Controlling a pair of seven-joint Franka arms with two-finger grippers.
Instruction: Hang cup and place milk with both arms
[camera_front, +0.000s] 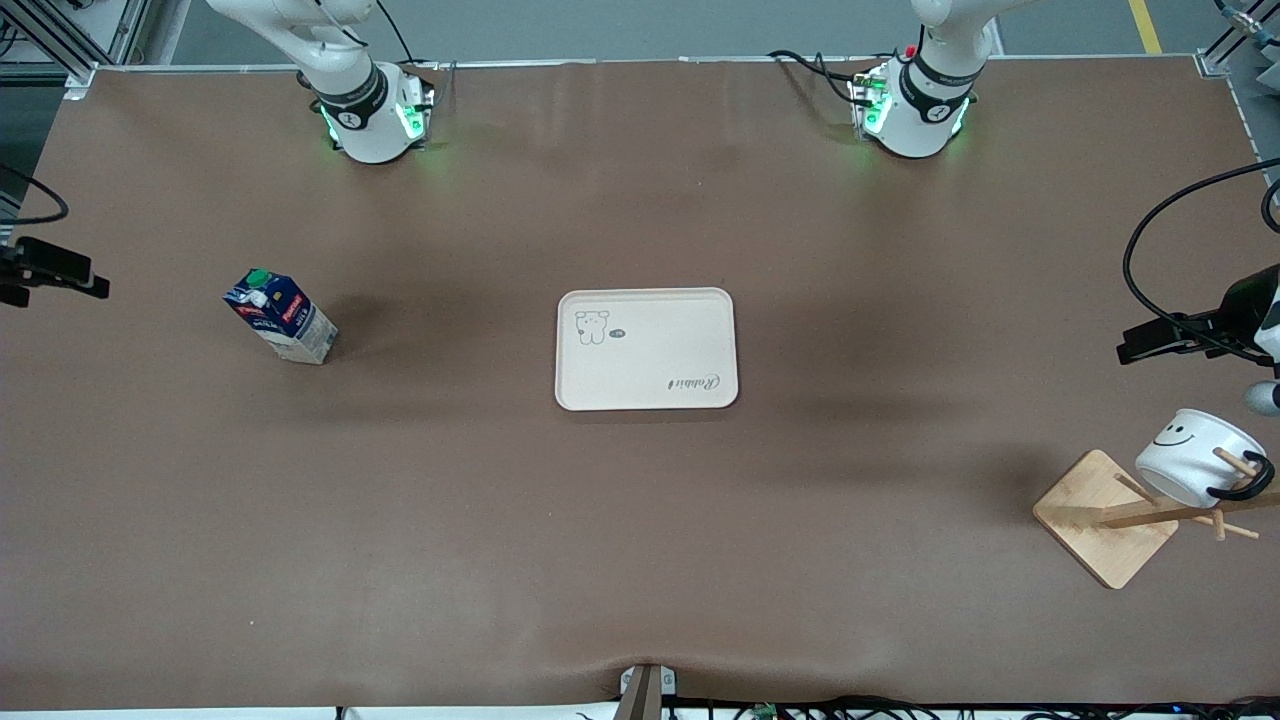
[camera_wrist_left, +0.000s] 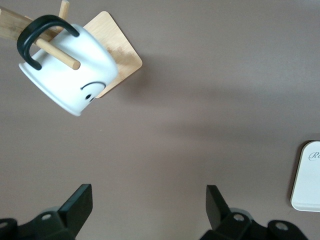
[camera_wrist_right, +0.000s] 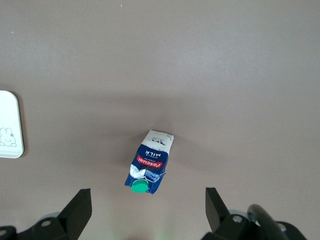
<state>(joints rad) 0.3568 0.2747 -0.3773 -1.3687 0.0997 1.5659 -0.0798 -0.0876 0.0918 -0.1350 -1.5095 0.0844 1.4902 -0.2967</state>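
The cup (camera_front: 1190, 468), white with a black smiley and a black handle, hangs by its handle on a peg of a wooden rack (camera_front: 1100, 525) at the left arm's end of the table. In the left wrist view the cup (camera_wrist_left: 70, 75) is well clear of my left gripper (camera_wrist_left: 149, 192), which is open and empty, high over bare table beside the rack. The milk (camera_front: 283, 318), a dark blue carton with a green cap, stands on the table at the right arm's end. My right gripper (camera_wrist_right: 148, 196) is open and empty, high above the milk (camera_wrist_right: 150, 162).
A cream tray (camera_front: 650, 350) with a small animal print lies at the table's middle, between the milk and the rack. Its edge shows in both wrist views: tray (camera_wrist_left: 307, 175), tray (camera_wrist_right: 9, 125). Brown mat covers the table.
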